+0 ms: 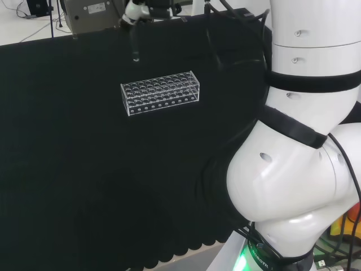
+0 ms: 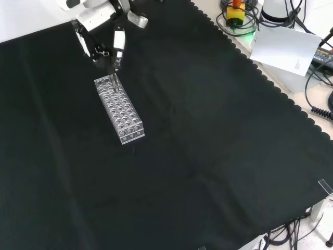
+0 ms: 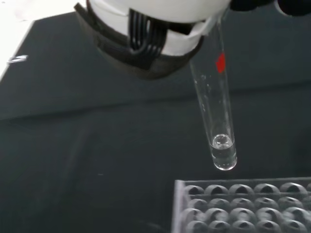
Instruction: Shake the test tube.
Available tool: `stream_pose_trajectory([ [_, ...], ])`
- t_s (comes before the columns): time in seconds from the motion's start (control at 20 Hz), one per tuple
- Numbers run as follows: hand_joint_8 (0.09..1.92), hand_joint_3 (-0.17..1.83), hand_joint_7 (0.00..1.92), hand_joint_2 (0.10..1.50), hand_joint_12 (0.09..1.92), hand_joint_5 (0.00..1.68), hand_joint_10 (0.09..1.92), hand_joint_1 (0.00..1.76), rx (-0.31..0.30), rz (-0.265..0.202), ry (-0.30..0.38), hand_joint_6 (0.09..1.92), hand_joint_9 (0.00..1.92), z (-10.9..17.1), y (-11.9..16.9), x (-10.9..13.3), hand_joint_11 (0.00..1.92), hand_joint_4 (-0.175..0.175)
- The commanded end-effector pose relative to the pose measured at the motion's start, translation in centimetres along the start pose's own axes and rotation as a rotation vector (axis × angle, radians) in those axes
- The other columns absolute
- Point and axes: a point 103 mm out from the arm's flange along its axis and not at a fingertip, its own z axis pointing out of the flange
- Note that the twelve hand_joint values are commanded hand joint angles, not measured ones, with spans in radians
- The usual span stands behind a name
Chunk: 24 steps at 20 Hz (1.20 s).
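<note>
A clear glass test tube [image 3: 217, 109] with a small red mark hangs upright from the hand [image 3: 160, 34], a little clear liquid at its rounded bottom. The hand's fingers are curled round the tube's top. The tube's tip floats by the far end of a clear plastic rack [image 3: 243, 204] with many empty holes. In the front view the hand [image 2: 101, 28] sits at the rack's far end [image 2: 119, 109], the tube [image 2: 112, 83] hanging down over it. In the head view the hand [image 1: 138, 10] is at the top, with the faint tube [image 1: 135, 48] above the rack [image 1: 161, 92].
Black cloth covers the bench. In the front view a white paper sheet [image 2: 283, 47] and cables lie off the cloth at the top right. The arm's white links [image 1: 304, 141] take up the right of the head view.
</note>
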Motion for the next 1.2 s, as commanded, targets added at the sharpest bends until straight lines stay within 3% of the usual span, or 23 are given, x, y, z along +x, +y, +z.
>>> stream_pose_trajectory([
  [0.05,0.21,0.58,1.87,0.66,0.82,1.42,0.19,1.23,-0.022,0.159,-0.017,0.35,1.78,-1.4,-1.0,-7.8,1.41,-0.175],
  [0.25,0.21,0.58,1.87,0.66,0.82,1.42,0.19,1.23,-0.047,0.226,-0.034,0.35,1.78,-2.7,-1.6,-11.3,1.41,-0.175],
  [0.45,0.21,0.58,1.87,0.66,0.82,1.42,0.19,1.23,-0.057,0.238,-0.039,0.35,1.78,-3.4,-2.0,-12.5,1.41,-0.175],
  [0.7,0.21,0.58,1.87,0.66,0.82,1.42,0.19,1.23,-0.055,0.195,-0.023,0.35,1.79,-2.8,-1.6,-11.0,1.41,-0.175],
  [1.2,0.21,0.58,1.87,0.66,0.82,1.42,0.19,1.23,0.0,0.057,0.005,0.35,1.79,0.5,-0.1,-4.6,1.41,-0.175],
])
